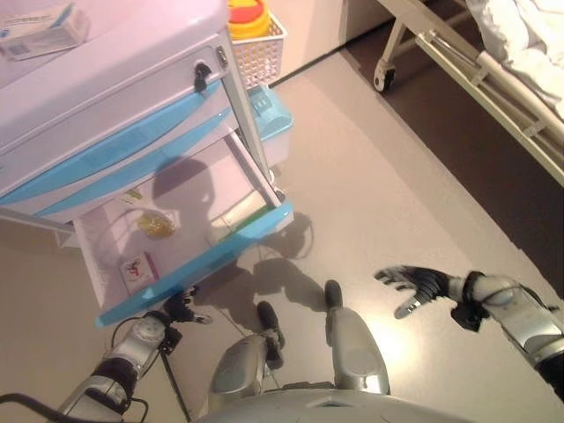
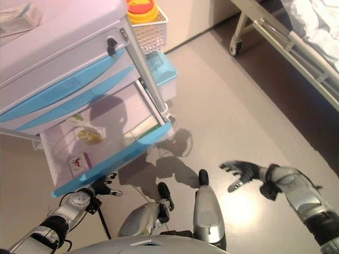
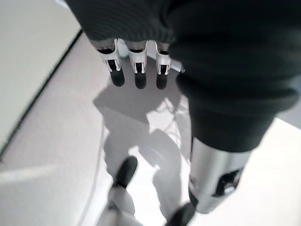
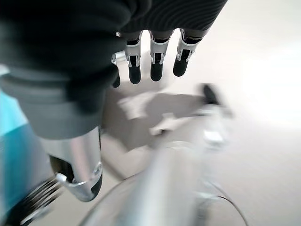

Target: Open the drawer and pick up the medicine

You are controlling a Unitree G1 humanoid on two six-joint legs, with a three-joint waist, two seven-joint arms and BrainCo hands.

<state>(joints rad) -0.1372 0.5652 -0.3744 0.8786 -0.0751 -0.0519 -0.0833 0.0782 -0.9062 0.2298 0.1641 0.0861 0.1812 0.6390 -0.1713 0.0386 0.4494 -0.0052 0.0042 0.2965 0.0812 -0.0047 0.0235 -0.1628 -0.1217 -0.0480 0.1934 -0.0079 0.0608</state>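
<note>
The bottom drawer (image 1: 198,264) of the white cart stands pulled out, with its blue front towards me. Inside lie a small red-and-white medicine box (image 1: 138,269), a yellowish packet (image 1: 157,225) and a white-and-green box (image 1: 233,220). My left hand (image 1: 179,308) is low, just below the drawer's blue front edge. In the left wrist view its fingers (image 3: 136,70) are straight and hold nothing. My right hand (image 1: 412,286) is open and empty over the floor, well to the right of the drawer. Its fingers (image 4: 157,66) are also straight in the right wrist view.
The upper drawers (image 1: 106,154) with blue fronts are shut. A flat box (image 1: 44,31) lies on the cart top. A white basket (image 1: 260,53) holding a yellow container hangs on the cart's side above a blue bin (image 1: 269,115). A bed frame (image 1: 493,75) stands at the far right.
</note>
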